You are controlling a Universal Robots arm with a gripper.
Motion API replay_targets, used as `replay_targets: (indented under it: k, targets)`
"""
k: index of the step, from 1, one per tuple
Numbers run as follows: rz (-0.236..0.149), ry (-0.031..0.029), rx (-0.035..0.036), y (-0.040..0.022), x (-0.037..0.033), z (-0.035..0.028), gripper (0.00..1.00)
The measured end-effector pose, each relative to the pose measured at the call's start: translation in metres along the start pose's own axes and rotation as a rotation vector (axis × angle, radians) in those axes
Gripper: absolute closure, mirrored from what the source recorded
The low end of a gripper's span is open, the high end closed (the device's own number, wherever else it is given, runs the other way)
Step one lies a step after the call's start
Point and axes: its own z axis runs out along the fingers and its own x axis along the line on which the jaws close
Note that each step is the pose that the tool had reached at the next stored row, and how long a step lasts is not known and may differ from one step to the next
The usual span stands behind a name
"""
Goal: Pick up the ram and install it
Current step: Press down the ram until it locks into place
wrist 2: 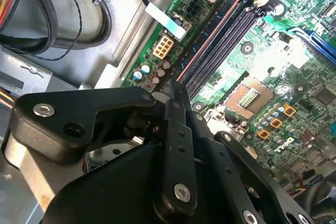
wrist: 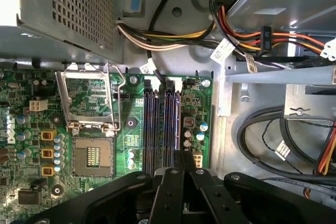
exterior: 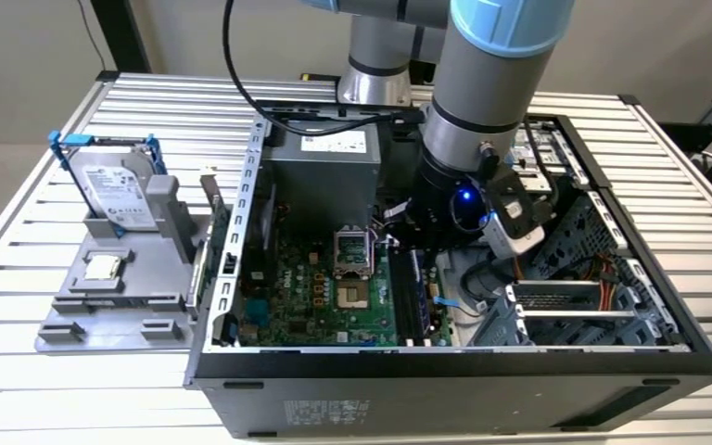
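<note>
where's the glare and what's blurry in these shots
In the second wrist view, glare washes out the motherboard near the memory slots, and the gripper up close looks soft. In the first wrist view, the metal cage edge is overexposed. The exterior view is evenly lit, with a blue light glowing on the arm.

The counter (exterior: 71,371) is ribbed, pale metal with a dull sheen. The computer case (exterior: 455,399) is matt black outside and bare grey sheet metal inside. The motherboard (wrist: 31,145) is glossy green board studded with shiny metal capacitors. The processor socket frame (wrist: 86,98) is bright, polished metal. The memory slots (wrist: 163,129) are dark plastic. The hand (wrist 2: 176,85) is matt black plastic or coated metal with small silvery screws. The cables (wrist: 273,40) wear smooth, coloured plastic sleeves. The holder (exterior: 115,301) on the counter is matt grey plastic, and the hard drive (exterior: 119,190) standing in it has a silvery metal face in a blue plastic frame.
</note>
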Motion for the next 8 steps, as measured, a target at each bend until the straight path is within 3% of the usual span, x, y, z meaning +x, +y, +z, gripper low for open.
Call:
replay_targets:
  k: [8]
  targets:
    - [-0.146,0.0,-0.0029,0.0,0.0,0.0,1.0]
